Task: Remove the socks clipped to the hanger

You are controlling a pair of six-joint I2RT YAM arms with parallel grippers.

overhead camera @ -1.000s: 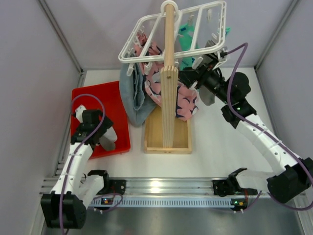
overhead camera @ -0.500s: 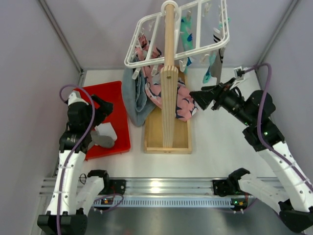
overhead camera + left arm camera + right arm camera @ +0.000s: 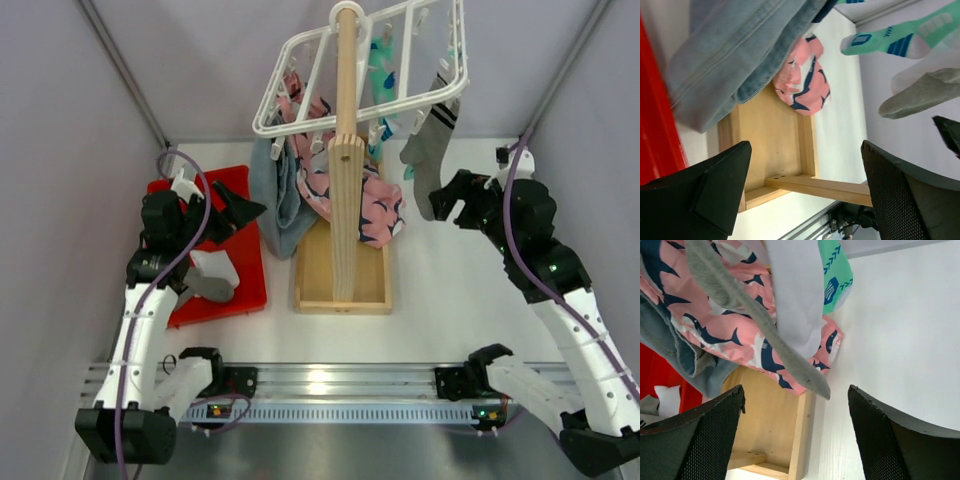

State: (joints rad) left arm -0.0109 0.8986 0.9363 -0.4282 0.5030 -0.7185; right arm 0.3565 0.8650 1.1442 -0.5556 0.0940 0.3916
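Left tool (image 3: pixel 238 208): fingers are standing apart, gripping nothing. Right tool (image 3: pixel 447 203): likewise.

Grey sock (image 3: pixel 428 165): is hanging just ahead of the right tool, clipped to the hanger (image 3: pixel 300 124).

Teal sock (image 3: pixel 890 37): is dangling beyond it; the print is too small to read.
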